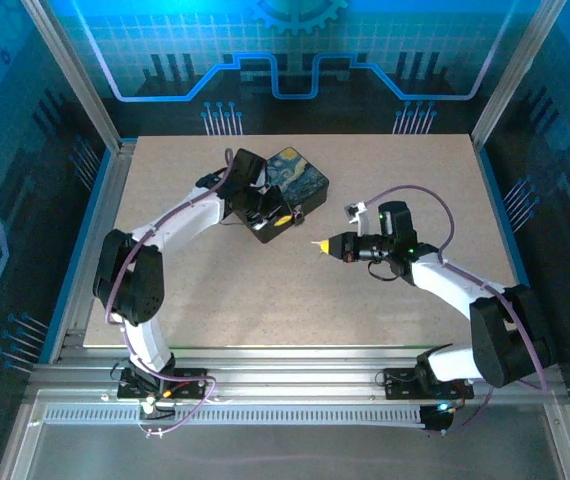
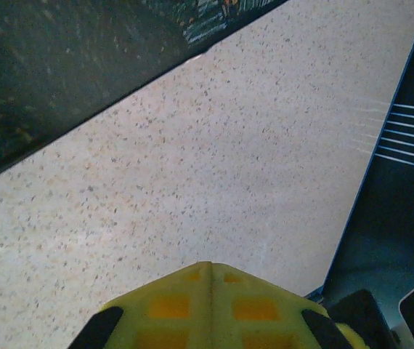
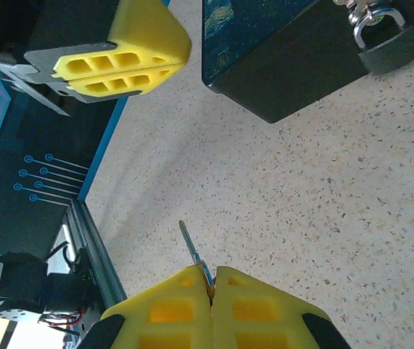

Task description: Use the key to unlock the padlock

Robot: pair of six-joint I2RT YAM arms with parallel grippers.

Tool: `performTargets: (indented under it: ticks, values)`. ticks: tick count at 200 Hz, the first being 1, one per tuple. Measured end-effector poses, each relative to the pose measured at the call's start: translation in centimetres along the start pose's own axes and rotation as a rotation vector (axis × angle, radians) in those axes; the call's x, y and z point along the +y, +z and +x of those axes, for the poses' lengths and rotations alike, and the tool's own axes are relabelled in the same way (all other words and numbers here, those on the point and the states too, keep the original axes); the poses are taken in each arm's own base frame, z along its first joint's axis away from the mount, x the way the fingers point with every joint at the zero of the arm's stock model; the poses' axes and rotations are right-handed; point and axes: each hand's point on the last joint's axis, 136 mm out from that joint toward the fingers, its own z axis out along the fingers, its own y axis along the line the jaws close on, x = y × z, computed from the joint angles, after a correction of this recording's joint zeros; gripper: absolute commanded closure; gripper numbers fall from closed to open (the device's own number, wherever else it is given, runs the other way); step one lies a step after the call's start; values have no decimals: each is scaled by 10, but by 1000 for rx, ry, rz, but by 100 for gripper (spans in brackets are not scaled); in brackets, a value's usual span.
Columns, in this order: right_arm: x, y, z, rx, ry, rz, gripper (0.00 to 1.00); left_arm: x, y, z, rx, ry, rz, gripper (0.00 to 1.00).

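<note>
The right gripper (image 3: 211,279) has its yellow fingers pressed together on the key (image 3: 190,249), pinching its head; the thin blade sticks out ahead of the fingertips, its long axis close to the gripper's own line but leaning a little to the left in the right wrist view; it points over bare bench (image 3: 323,211) towards the gap between the left gripper (image 3: 120,64) and the box (image 3: 265,65), not straight at the padlock (image 3: 387,45). The padlock hangs on the box's dark side wall, shackle towards the painted lid, body towards the bench; key and padlock are well apart. The box stands in the far half of the bench, a little left of the middle. The left gripper sits just beside the box's near side; its fingers meet, with nothing seen between them.
</note>
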Motion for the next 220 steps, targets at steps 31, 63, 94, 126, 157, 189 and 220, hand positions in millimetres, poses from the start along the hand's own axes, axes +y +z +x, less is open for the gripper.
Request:
performTargets:
  ticks: [31,63,94,126,157,189,220]
  values:
    - [-15,-8,-6,-23,24,43,100,-6,-7,-4,-54,103,-61,59]
    - [-38,-24,-16,-50,58,116,100,-4,1,-4,-140,235,-171,51]
    - [-42,-28,-18,-42,48,141,100,5,8,-21,-250,398,-296,45]
    - [-44,-28,-14,-27,51,149,100,7,23,-53,-332,565,-384,43]
    - [-43,-28,-14,-25,50,150,100,22,45,-65,-327,679,-457,46]
    - [-44,-29,-12,-14,56,154,100,32,49,-71,-331,739,-490,55]
    - [-45,-29,-10,-7,60,157,100,48,36,-65,-346,756,-493,61]
